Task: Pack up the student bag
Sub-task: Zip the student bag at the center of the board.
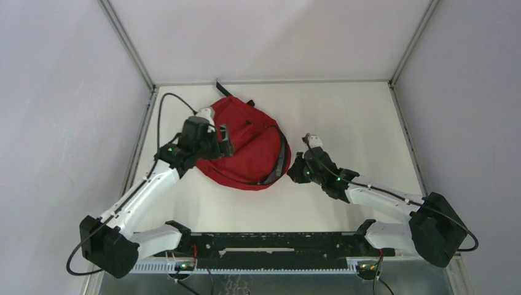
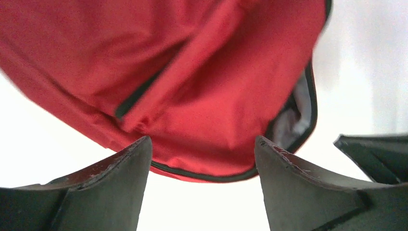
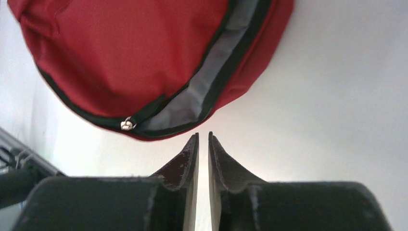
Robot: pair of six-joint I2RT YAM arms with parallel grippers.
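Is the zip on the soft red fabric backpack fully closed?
No, on the backpack grey lining shows through a gap beside the silver zip pull.

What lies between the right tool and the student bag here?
Nothing but a narrow strip of bare table: the right wrist view shows the right tool just short of the student bag, not touching.

I see the student bag [image 1: 249, 147] lying on the counter [image 1: 350, 117], left of centre and toward the rear. The left gripper [image 2: 202, 144] hangs over its left edge. The right gripper [image 3: 203, 136] sits just beside its right edge.
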